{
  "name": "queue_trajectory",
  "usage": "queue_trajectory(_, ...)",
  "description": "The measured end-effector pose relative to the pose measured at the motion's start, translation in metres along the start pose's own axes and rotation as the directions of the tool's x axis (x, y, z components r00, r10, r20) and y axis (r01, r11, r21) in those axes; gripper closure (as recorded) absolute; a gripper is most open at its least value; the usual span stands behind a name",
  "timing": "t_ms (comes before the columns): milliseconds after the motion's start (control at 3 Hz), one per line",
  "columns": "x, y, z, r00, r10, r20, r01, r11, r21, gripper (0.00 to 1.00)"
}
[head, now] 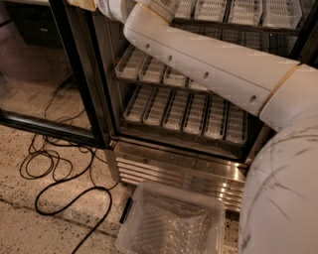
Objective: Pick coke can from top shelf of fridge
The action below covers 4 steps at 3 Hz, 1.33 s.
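While stretched toward top shelf [238,11], gripper out of view above, grasp impossible to tell: may scrape door frame [79,74] of fridge [174,168].

This looks like a commercial or test space, not a home. A large commercial fridge [179,168] stands here, with a black-framed glass door [44,74], a louvred stainless steel base and racks of long white slotted plastic trays [189,111], up to the top shelf [238,10]. The floor is speckled terrazzo [30,218], with loose black cables [54,163] looping across it. A clear plastic bin [149,186] lined with bubble wrap [174,228] sits before the fridge. The robot's white jointed arm [208,64] reaches past the top edge, its hand out of sight.
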State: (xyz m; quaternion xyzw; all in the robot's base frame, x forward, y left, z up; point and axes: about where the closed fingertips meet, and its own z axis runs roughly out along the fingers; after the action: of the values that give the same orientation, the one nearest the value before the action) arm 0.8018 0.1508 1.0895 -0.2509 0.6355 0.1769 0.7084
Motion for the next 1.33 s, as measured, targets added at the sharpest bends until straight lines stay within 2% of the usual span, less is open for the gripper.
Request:
queue_trajectory(333, 0.011, -0.006, -0.005, 1.000, -0.008, -0.020, 0.008, 0.9998, 0.018, 0.05)
queue_trajectory(667, 0.025, -0.031, -0.001, 0.999, -0.033, -0.039, 0.036, 0.9969, 0.070, 0.06)
queue_trajectory(1000, 0.037, -0.060, 0.003, 0.997, -0.059, -0.057, 0.066, 0.9900, 0.125, 0.06)
queue_trajectory(1333, 0.037, -0.073, 0.005, 0.995, -0.076, -0.056, 0.084, 0.9856, 0.147, 0.07)
